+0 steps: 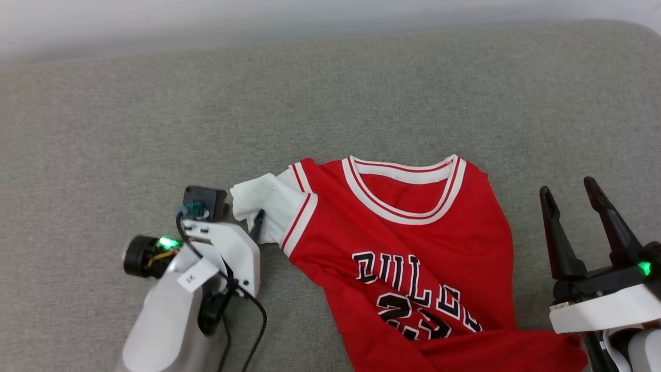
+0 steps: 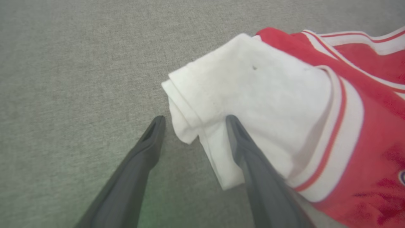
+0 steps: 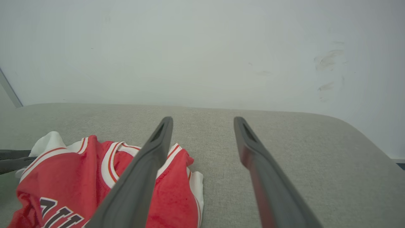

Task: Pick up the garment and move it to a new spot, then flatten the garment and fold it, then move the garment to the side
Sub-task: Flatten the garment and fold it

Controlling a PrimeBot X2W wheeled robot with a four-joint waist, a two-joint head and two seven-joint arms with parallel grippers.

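The garment (image 1: 413,258), a red jersey with black lettering and a striped collar, lies face up on the grey cushioned surface (image 1: 155,129), its lower part rumpled. Its white sleeve (image 1: 268,206) sticks out to the left. My left gripper (image 1: 253,223) is open at that sleeve. In the left wrist view the left gripper (image 2: 194,122) has the white sleeve (image 2: 253,95) edge between its fingers, with one finger lying on the cloth. My right gripper (image 1: 568,188) stands open just right of the jersey, holding nothing. In the right wrist view the right gripper (image 3: 203,122) is open, with the garment (image 3: 72,177) at its lower left.
The grey surface (image 3: 284,152) stretches far behind and to the right of the jersey, ending in a rounded back edge against a white wall (image 3: 202,47). A black cable (image 1: 258,320) hangs along my left forearm.
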